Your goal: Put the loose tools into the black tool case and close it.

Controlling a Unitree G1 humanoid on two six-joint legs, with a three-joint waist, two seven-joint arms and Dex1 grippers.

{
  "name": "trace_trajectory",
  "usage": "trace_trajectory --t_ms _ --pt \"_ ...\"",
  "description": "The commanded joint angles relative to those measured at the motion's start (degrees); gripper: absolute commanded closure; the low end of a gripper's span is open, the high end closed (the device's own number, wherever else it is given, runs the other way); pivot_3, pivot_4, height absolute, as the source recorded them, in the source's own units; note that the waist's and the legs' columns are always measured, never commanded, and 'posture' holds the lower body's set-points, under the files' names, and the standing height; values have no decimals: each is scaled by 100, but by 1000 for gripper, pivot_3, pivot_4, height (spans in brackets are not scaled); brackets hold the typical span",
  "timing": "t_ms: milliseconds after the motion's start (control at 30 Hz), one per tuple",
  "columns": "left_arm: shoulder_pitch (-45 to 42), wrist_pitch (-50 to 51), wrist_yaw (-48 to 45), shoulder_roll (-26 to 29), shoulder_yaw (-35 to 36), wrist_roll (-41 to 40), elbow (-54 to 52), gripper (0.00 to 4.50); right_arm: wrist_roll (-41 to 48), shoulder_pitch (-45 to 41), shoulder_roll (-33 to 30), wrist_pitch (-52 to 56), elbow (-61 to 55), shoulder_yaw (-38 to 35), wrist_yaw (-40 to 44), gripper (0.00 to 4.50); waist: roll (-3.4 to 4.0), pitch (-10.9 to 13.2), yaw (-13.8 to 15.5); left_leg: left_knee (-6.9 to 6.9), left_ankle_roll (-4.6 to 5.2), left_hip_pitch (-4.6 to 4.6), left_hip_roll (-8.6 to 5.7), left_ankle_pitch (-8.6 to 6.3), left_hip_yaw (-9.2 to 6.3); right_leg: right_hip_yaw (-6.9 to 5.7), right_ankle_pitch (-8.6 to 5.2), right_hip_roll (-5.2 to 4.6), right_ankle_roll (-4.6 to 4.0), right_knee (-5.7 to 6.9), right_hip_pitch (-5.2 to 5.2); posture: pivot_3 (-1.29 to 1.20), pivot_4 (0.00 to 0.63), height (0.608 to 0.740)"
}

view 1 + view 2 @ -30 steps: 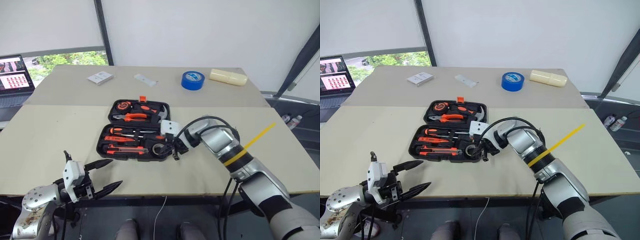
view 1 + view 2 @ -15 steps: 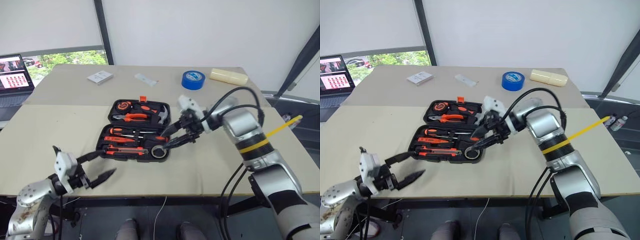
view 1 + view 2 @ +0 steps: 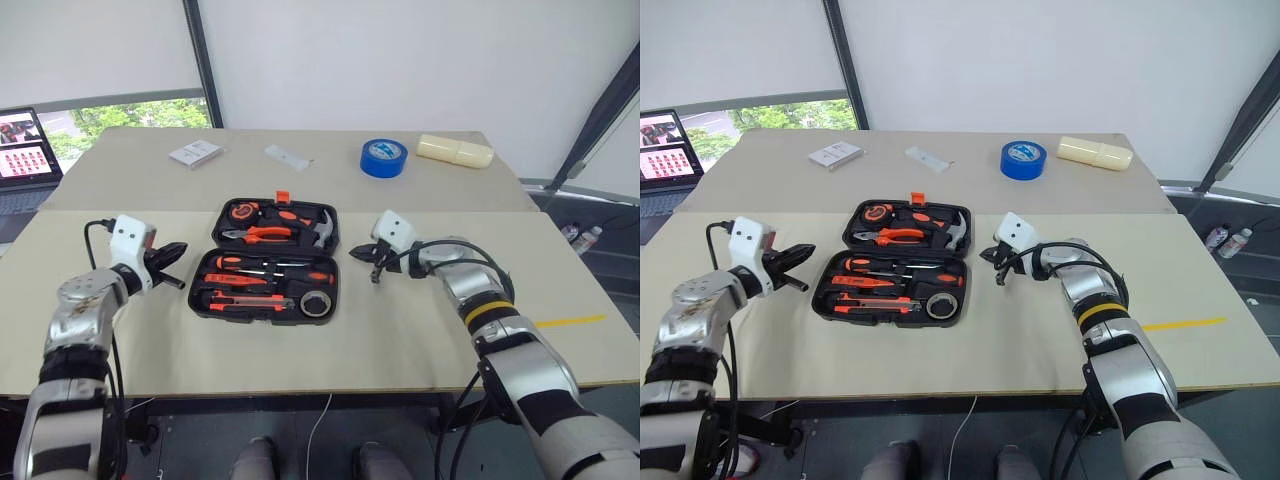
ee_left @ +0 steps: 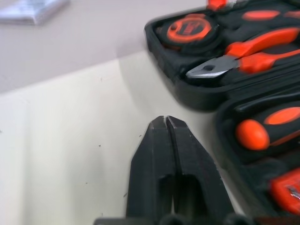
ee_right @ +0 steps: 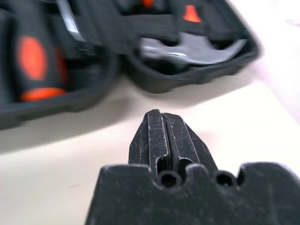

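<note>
A black tool case [image 3: 268,262] lies open flat on a pale table [image 3: 400,330], between the robot's two grippers. The left gripper [image 3: 172,255] hovers just beside the case's left edge, its two black fingers [image 4: 165,154] pressed together and empty, pointing toward the case. The right gripper [image 3: 368,258] hovers just beside the case's right edge, its fingers [image 5: 161,140] also pressed together with nothing between them, pointing back toward the case.

In the half of the case farther from the grippers' bases sit a round orange-and-black tape measure [image 4: 187,29], orange-handled pliers [image 4: 243,49] and a hammer [image 5: 192,49] with a silver head; the hammer lies nearest the right gripper. In the nearer half lie black-and-orange screwdrivers [image 3: 270,265], an orange-black utility knife [image 3: 240,301] and a small silvery tape roll [image 3: 317,304], the roll at the corner closest to the right gripper. A small orange latch [image 3: 285,197] sticks out from the case's far edge.

Well beyond both grippers, at the far side of the table, rest a blue tape roll [image 3: 384,157], a cream oblong object [image 3: 455,151], a small white strip [image 3: 287,157] and a flat white packet [image 3: 197,152]. A laptop [image 3: 25,150] sits far off past the left gripper.
</note>
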Motion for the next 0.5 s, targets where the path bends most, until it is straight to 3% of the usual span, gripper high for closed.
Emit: trace_trajectory --t_ms 33,133,233,367,500 --pt "-434 -407 -320 -136 -193 245 573 4448 -83 -242 187 -303 323 -108 -106 4500 -1 0 -4 0 0 0 0 0 0 0 0 0 0 2 0 0 150 740" --pt "-609 -439 -916 -258 -285 235 821 4448 35 -212 353 -164 389 -161 372 4500 0 1 26 -1 0 -2 -1 0 -4 0 -1 0 3 1 2 0 150 740" --pt "-552 46 -1754 -320 -310 16 623 4448 338 -19 395 554 93 -204 1496 4500 0 1 67 0 0 -5 -6 0 -4 0 -3 -4 6 -1 5 0 150 740" --pt "-169 142 -2452 -378 -424 -103 -75 4448 413 294 173 608 -508 -360 1629 4500 1 1 88 -2 -2 -6 -9 -2 -5 -1 -6 -7 11 -1 6 0 150 740" --pt "327 318 -2442 -582 -451 -197 -983 4448 494 845 -317 939 -1430 -432 1877 4500 1 1 130 -3 -3 -6 -9 -2 -7 -2 -6 -7 11 1 5 0 150 740"
